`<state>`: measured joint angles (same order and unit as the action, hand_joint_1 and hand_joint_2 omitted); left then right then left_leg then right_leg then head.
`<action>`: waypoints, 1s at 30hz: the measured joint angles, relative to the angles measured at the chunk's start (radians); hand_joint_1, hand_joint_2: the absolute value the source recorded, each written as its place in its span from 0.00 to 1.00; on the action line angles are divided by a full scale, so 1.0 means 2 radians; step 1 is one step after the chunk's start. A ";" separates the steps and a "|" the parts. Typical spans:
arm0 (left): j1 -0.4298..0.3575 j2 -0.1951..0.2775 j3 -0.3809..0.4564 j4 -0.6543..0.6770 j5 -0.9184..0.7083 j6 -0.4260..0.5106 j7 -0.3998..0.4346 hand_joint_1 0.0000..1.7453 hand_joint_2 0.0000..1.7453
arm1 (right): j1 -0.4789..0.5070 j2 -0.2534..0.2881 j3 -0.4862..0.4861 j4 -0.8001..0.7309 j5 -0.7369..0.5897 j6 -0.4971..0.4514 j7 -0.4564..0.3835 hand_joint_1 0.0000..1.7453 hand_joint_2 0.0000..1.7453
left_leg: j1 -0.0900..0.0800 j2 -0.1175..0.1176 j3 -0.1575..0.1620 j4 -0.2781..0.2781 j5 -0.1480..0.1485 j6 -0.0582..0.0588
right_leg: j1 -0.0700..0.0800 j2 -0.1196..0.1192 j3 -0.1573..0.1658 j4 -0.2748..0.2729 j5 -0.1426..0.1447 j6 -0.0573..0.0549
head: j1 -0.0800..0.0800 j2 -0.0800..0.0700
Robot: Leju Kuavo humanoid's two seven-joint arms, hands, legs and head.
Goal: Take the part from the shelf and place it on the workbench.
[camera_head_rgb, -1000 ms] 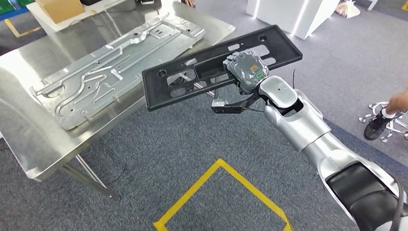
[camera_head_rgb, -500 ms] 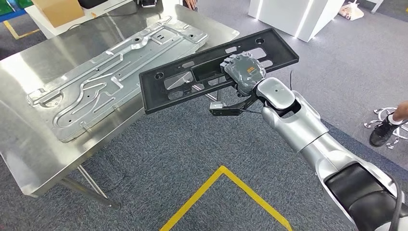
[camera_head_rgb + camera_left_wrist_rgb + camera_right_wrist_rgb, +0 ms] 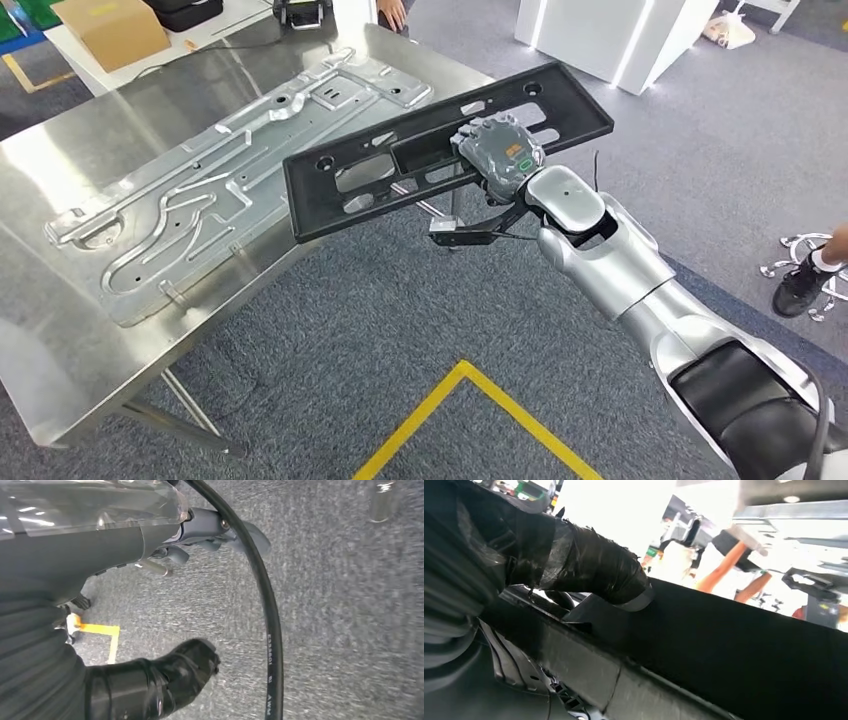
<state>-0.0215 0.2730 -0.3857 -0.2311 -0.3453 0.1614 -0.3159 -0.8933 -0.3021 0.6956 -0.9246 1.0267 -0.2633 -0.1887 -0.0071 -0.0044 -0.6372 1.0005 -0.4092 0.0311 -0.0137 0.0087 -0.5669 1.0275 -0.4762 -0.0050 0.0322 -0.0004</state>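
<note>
Steel workbench [image 3: 60, 330] carried a stamped panel [image 3: 230, 170], grey carpet [image 3: 330, 330] below. My right hand [image 3: 500, 150] clasped the black part [image 3: 330, 205] above the bench edge.

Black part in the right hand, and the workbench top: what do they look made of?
Black part: likely moulded plastic, matte, with cut-out openings and a raised rim. Workbench: seemingly stainless steel, brushed and shiny, showing soft reflections.
</note>
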 joint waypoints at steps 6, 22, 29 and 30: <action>-0.002 0.000 0.000 0.000 -0.011 0.006 -0.001 0.00 1.00 | 0.000 0.000 0.003 0.001 0.001 -0.003 0.000 1.00 1.00 | 0.001 0.000 0.024 -0.008 -0.004 0.014 | 0.000 -0.002 -0.056 0.110 -0.043 0.009 | 0.000 0.000; 0.001 0.000 -0.003 0.001 -0.028 0.021 -0.001 0.00 1.00 | 0.008 0.002 0.004 0.000 0.005 -0.004 0.000 1.00 1.00 | 0.006 -0.001 -0.023 0.132 -0.082 -0.018 | 0.000 -0.003 -0.021 -0.009 0.023 -0.014 | -0.001 0.000; 0.005 0.001 -0.004 0.001 -0.033 0.022 -0.001 0.00 1.00 | 0.011 0.003 0.004 -0.001 0.006 -0.004 0.001 1.00 1.00 | 0.006 0.000 -0.004 0.002 0.008 -0.011 | 0.000 -0.001 0.010 -0.009 -0.004 -0.003 | -0.001 0.000; 0.005 0.001 -0.005 0.002 -0.034 0.022 -0.001 0.00 1.00 | 0.012 0.003 0.004 -0.001 0.006 -0.004 0.001 1.00 1.00 | 0.004 0.001 -0.003 -0.001 0.004 -0.008 | 0.000 -0.001 0.012 -0.008 -0.005 0.000 | -0.001 0.000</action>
<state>-0.0123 0.2757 -0.3949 -0.2278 -0.4129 0.2054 -0.3188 -0.8701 -0.2960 0.7046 -0.9265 1.0395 -0.2722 -0.1866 0.0011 -0.0028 -0.6429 0.9993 -0.4006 0.0159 -0.0139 0.0067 -0.5427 1.0115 -0.4863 -0.0041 0.0309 -0.0003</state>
